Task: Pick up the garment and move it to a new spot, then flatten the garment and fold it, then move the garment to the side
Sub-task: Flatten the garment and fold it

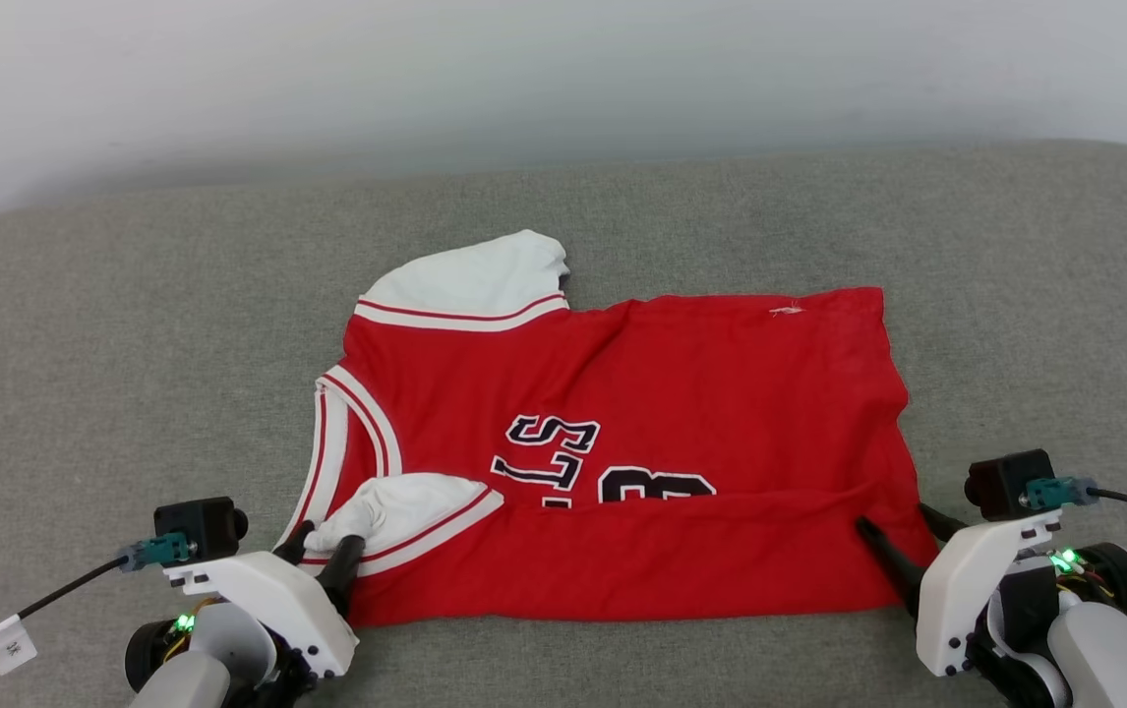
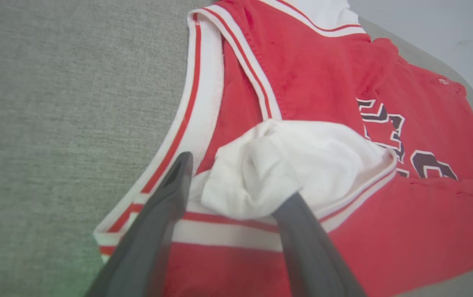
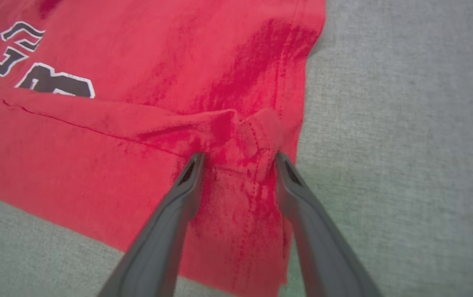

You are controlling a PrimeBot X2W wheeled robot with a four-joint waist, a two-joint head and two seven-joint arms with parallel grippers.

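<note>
Garment [image 1: 682, 393] lies on the grey cushion [image 1: 131, 344], near edge doubled over. The left gripper [image 1: 326, 538] is open, its fingers either side of the bunched white sleeve [image 2: 286, 165]. The right gripper [image 1: 893, 518] is open astride the folded hem corner [image 3: 240, 136].

You are looking at: garment [image 1: 682, 393], red body, white sleeves, red-and-white striped trim, black lettering outlined in white. Cushioned surface [image 1: 131, 344], plain grey weave. Wall [image 1: 524, 79], pale off-white. Left gripper [image 1: 326, 536] and right gripper [image 1: 893, 516], dark-fingered, white-cased.
</note>
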